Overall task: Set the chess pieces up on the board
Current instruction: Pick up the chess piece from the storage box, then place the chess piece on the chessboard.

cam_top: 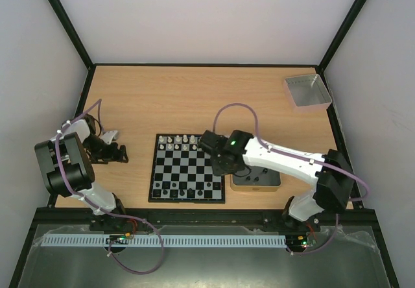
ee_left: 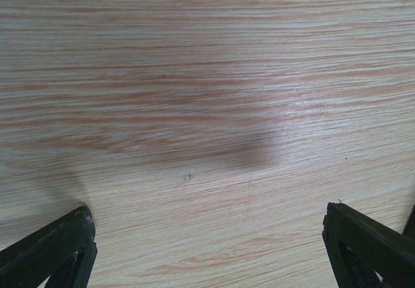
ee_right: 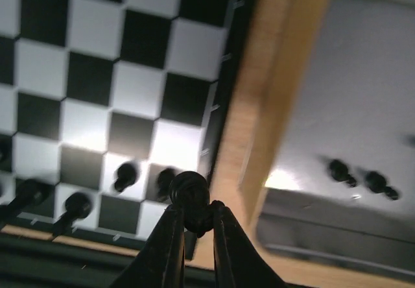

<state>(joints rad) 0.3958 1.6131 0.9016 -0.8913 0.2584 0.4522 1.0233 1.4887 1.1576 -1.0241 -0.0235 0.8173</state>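
Note:
The board [cam_top: 188, 168] lies mid-table, with white pieces [cam_top: 176, 140] along its far rows and black pieces [cam_top: 181, 189] along its near rows. My right gripper [ee_right: 193, 211] is shut on a black chess piece [ee_right: 189, 197], held above the board's right edge [ee_right: 224, 100]; in the top view it hangs over that edge [cam_top: 220, 163]. Black pieces [ee_right: 124, 175] stand on squares just beyond it. Three more black pieces [ee_right: 363, 178] lie in the metal tin [ee_right: 363, 106]. My left gripper [cam_top: 118, 153] is open and empty over bare wood, left of the board.
The shallow tin [cam_top: 257, 183] sits right of the board under my right arm. A grey square tray [cam_top: 307, 91] stands at the far right corner. Black frame rails edge the table.

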